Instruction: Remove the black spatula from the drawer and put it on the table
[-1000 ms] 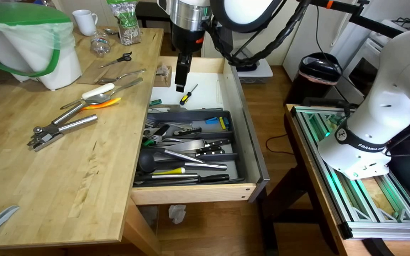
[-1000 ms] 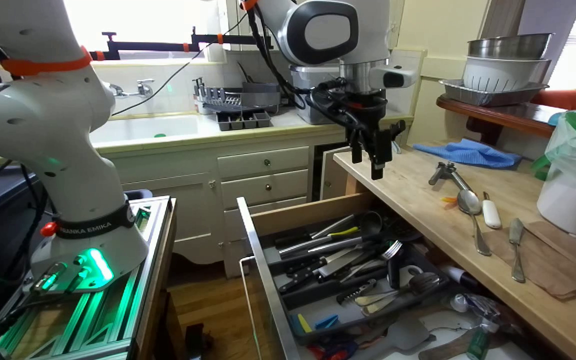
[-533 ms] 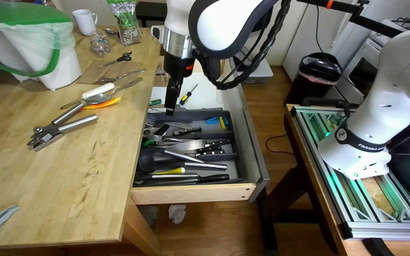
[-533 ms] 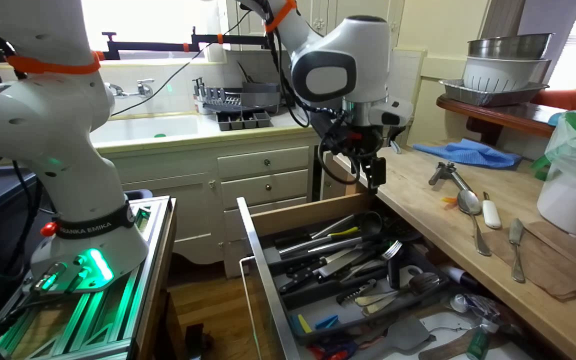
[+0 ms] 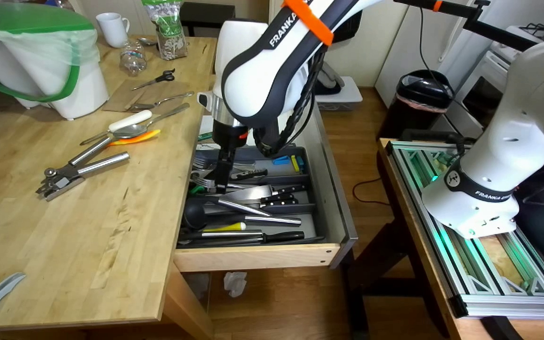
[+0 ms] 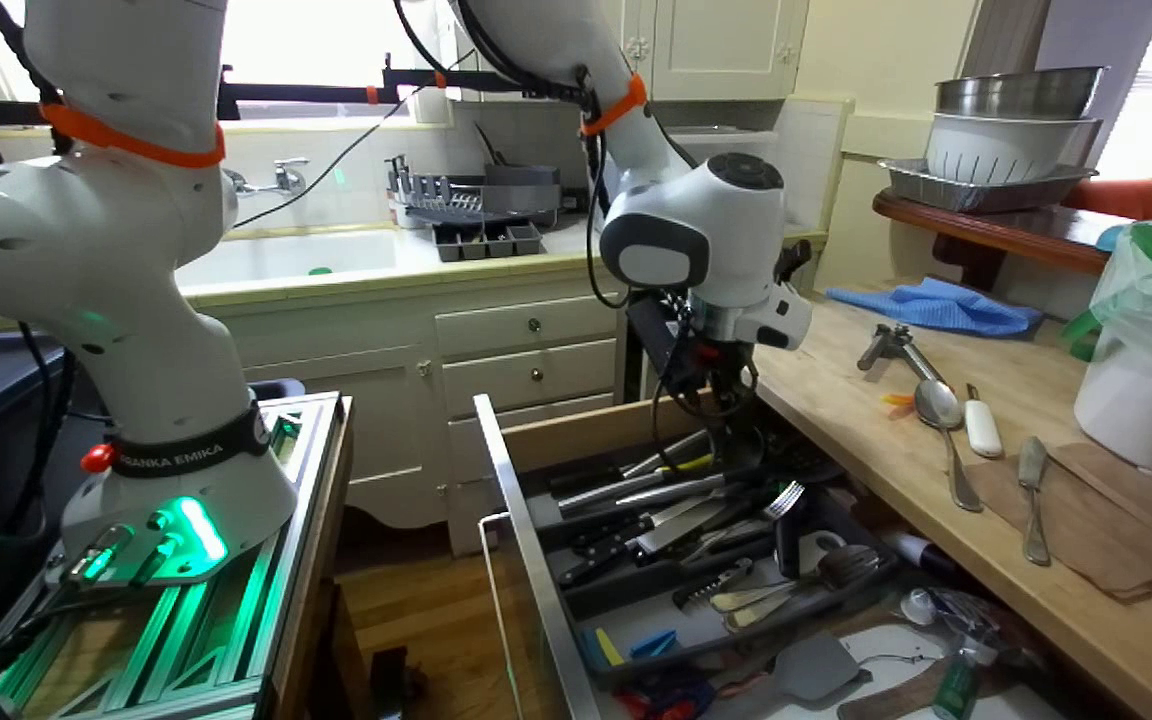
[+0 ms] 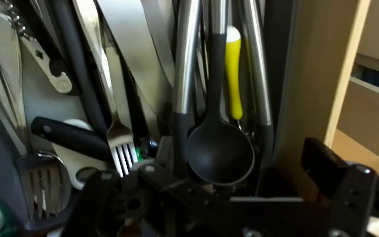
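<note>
The jaws have come down, spread wide and gripping nothing, above what is probably the black spatula (image 7: 220, 153) in the drawer (image 5: 258, 257); this reach likely needs centring and closing before lifting to the surface (image 5: 125, 264).

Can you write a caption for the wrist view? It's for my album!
The open end effector over the drawer, with ladle, fork and yellow handle in view.

- In the wrist view, the ends of two steel-handled utensils (image 7: 185, 59) are hidden by the fingers (image 7: 322, 158).
- In an exterior view, the drawer (image 6: 586, 428) is cut off below.
- In both exterior views, the surface (image 5: 135, 250) is cut off at one side.
</note>
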Available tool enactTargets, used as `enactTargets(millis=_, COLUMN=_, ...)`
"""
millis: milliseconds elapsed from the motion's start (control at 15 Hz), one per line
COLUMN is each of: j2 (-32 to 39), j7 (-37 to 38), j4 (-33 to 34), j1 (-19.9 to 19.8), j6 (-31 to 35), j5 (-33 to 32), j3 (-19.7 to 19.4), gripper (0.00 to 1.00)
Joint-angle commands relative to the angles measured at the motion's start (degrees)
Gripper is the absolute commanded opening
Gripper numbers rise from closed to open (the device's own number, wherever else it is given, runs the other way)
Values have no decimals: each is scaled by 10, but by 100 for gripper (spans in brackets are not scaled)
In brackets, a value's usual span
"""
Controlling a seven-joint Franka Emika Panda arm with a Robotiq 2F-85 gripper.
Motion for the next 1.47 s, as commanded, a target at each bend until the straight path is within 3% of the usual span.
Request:
enactTargets(millis=0, j2=35, j7=41, j4=9, j1=-12, j6=-19, j5=-31, j3=-14, gripper=100)
enactTargets(millis=533, j2=46, j7=30, j4=4, j1=-33, j6=0, j5=-29, j3=1, gripper=100)
enactTargets(millis=933, j2=97, j7=11, j4=41, j1=-46, j6=15, j5=-13, j3=38, gripper=100)
enactTargets(millis=1400, j2=145, j7=23, j4=68, j1=-58, j6=13, j5=-28, j3=40, gripper=100)
